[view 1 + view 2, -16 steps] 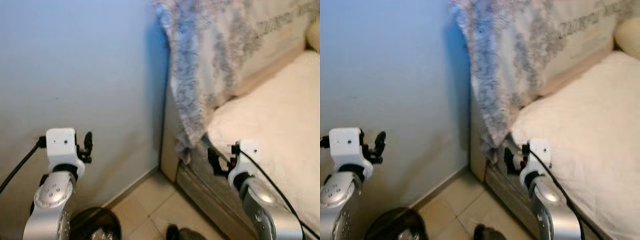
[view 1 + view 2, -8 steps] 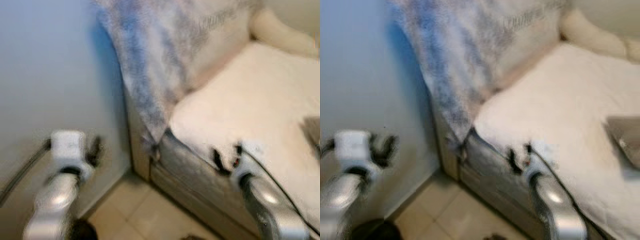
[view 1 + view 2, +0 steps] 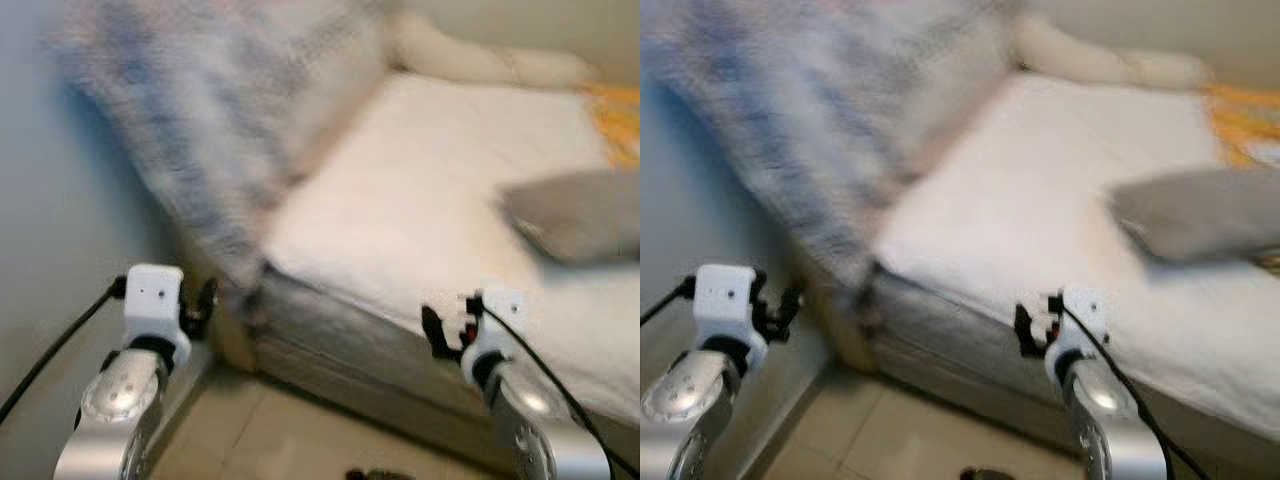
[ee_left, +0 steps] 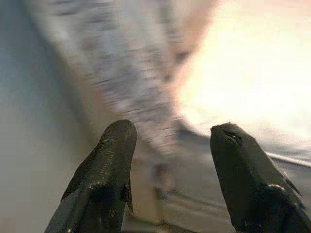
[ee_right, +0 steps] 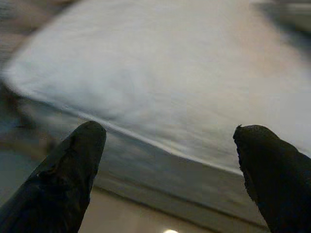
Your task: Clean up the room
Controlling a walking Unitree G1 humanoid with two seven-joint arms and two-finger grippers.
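Observation:
A bed with a white sheet (image 3: 420, 190) stands before me, blurred. On its right part lies a grey folded cloth or cushion (image 3: 575, 215), and a yellow-orange item (image 3: 615, 120) sits at the far right edge. A grey-blue mottled blanket (image 3: 190, 110) hangs over the bed's left end. My left gripper (image 3: 203, 303) is held up near the bed's corner, open and empty (image 4: 172, 131). My right gripper (image 3: 436, 330) hovers in front of the mattress side, also open with nothing between its fingers (image 5: 170, 131).
A long cream pillow (image 3: 470, 60) lies along the far edge of the bed. A pale wall (image 3: 50, 250) closes off the left. Beige floor tiles (image 3: 270, 440) run beside the bed, with a small dark object (image 3: 370, 474) at the lower edge.
The camera has swung to the right, so the dark bin has slid out and the bed's top, grey cloth and yellow item have come in. Both grippers stay open.

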